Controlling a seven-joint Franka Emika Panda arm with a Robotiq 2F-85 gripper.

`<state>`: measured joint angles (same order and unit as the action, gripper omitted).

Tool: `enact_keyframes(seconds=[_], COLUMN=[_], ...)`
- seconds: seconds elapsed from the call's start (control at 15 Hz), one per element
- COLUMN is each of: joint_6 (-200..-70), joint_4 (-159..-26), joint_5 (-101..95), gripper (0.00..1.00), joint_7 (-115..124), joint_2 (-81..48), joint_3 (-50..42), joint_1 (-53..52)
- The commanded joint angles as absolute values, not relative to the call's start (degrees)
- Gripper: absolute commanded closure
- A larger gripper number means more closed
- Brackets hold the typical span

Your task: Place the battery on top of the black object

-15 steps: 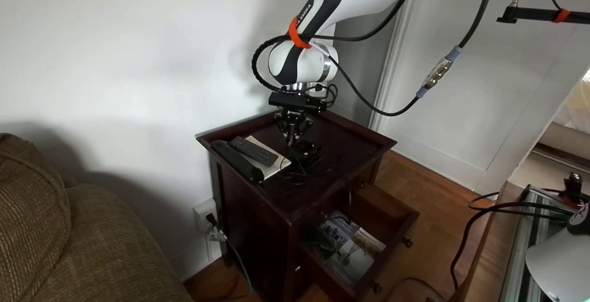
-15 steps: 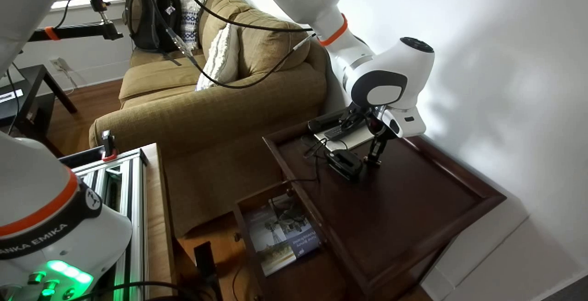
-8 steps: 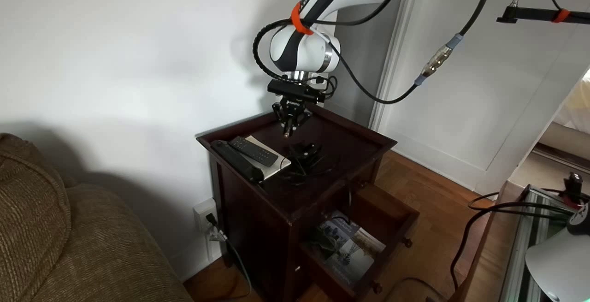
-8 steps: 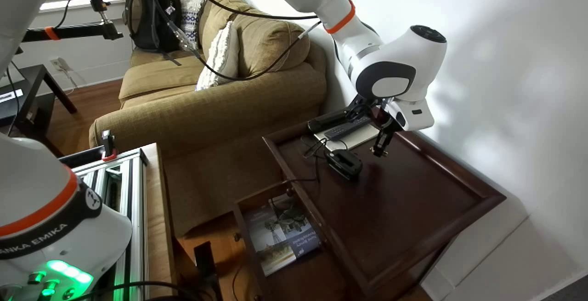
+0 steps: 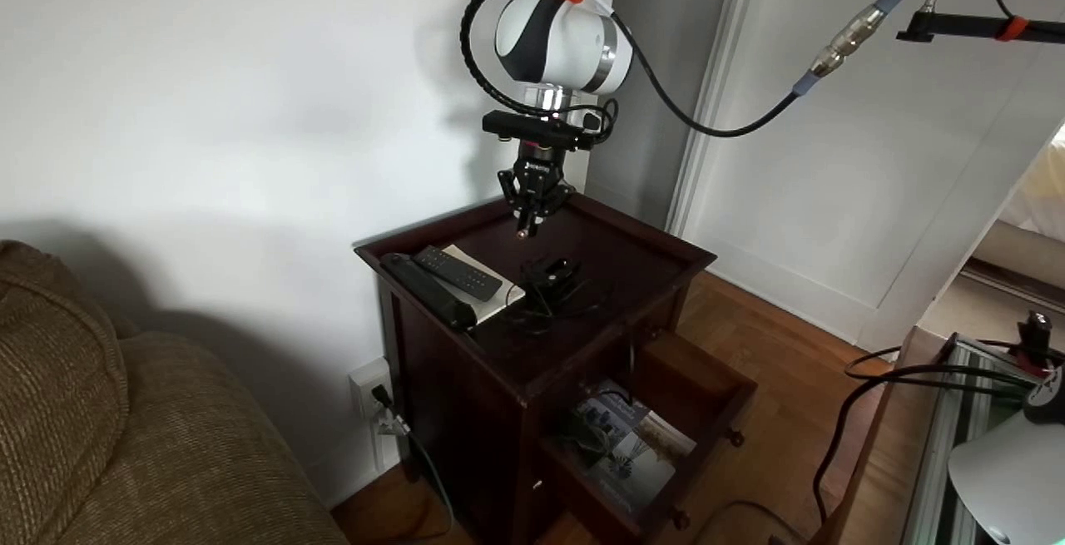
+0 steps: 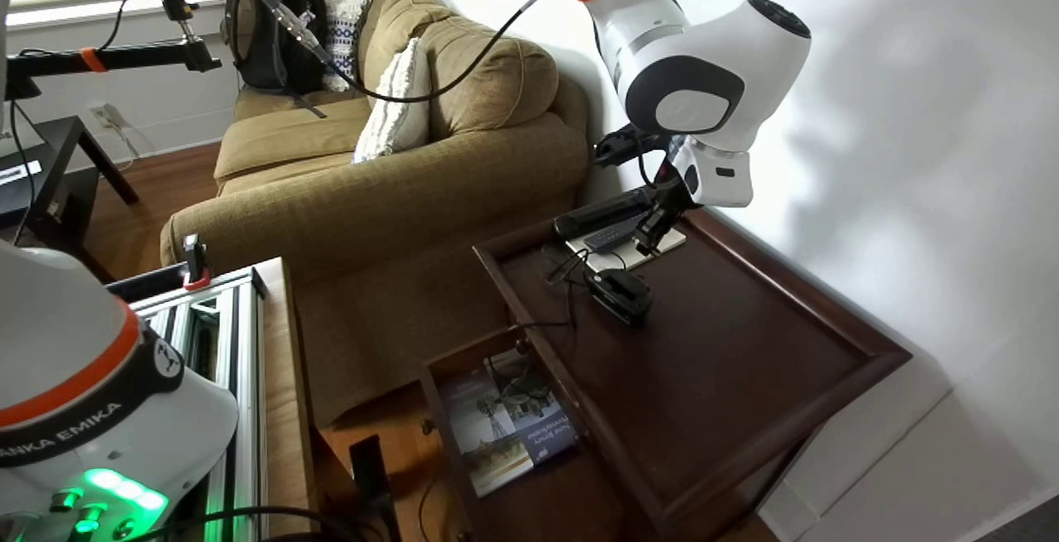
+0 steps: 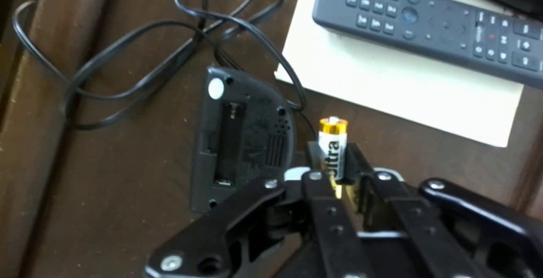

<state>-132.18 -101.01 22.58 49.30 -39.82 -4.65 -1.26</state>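
Observation:
The battery (image 7: 333, 142) is white with a gold end and the letters "ultra". My gripper (image 7: 334, 163) is shut on it, with the gold end sticking out past the fingertips. The black object (image 7: 258, 146) lies on the dark wooden table with an open, empty battery slot facing up. It also shows in both exterior views (image 5: 552, 274) (image 6: 619, 294). In the wrist view the gripper is to the right of the black object, apart from it. In both exterior views the gripper (image 5: 527, 225) (image 6: 648, 244) is above the table.
A grey remote (image 7: 424, 23) lies on a pale pad (image 7: 403, 91), with a long black slab (image 5: 433, 291) beside it. A black cord (image 6: 546, 324) loops near the black object and runs toward the open drawer. A raised rim (image 6: 794, 310) edges the table. A wall stands behind.
My gripper has risen from low beside the black object to higher above the table, still holding the battery. In the last half second it has also shifted toward the pad side.

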Motion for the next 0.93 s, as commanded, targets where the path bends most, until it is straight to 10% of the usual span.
enact_keyframes(seconds=[0.0,0.13,0.87], joint_6=[-131.92,-131.87,-129.96], joint_4=[-101.77,-102.75,-106.58], joint_5=[22.7,23.03,24.52], gripper=[0.83,0.96,0.96], joint_7=[49.35,49.25,56.68], joint_2=[-39.2,-38.53,-37.02], joint_3=[-3.79,-3.37,-4.12], joint_1=[-0.55,-0.23,1.34])
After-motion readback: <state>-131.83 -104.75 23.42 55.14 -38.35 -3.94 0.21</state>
